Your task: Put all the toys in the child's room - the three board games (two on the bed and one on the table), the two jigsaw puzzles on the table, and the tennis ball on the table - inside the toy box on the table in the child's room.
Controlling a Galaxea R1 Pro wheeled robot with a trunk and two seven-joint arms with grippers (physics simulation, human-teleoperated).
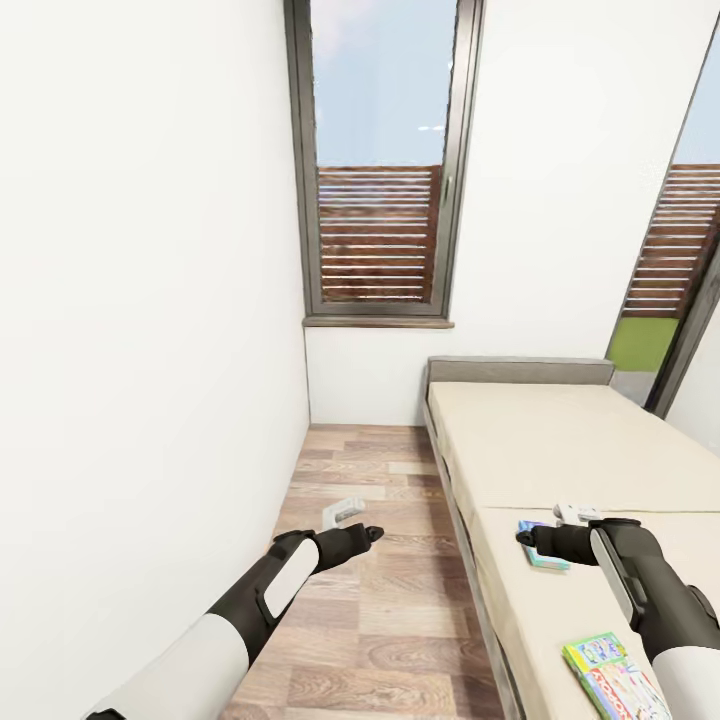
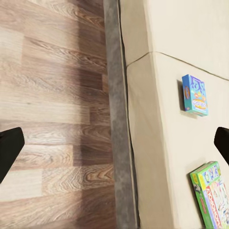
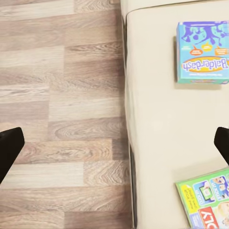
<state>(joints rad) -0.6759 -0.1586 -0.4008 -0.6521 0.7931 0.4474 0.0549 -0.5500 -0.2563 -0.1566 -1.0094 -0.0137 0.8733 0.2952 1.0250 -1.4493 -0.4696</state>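
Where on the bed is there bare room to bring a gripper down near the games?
The bed is bare from the headboard down to the blue game box. A cushion strip lies free between that box and the green game box. The floor-side edge is also clear. Only those boxes occupy it.

Bright, even daylight from the window (image 1: 380,150), soft shadows beside the bed (image 1: 560,450), edges stretched, wrist views slightly blurred.

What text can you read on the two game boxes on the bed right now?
"Balderdash": on the blue board game, seen upside down from the right wrist.
"OLY": a cut-off fragment on the green board game at the picture's edge.
The smaller print on both boxes is too blurred to read.
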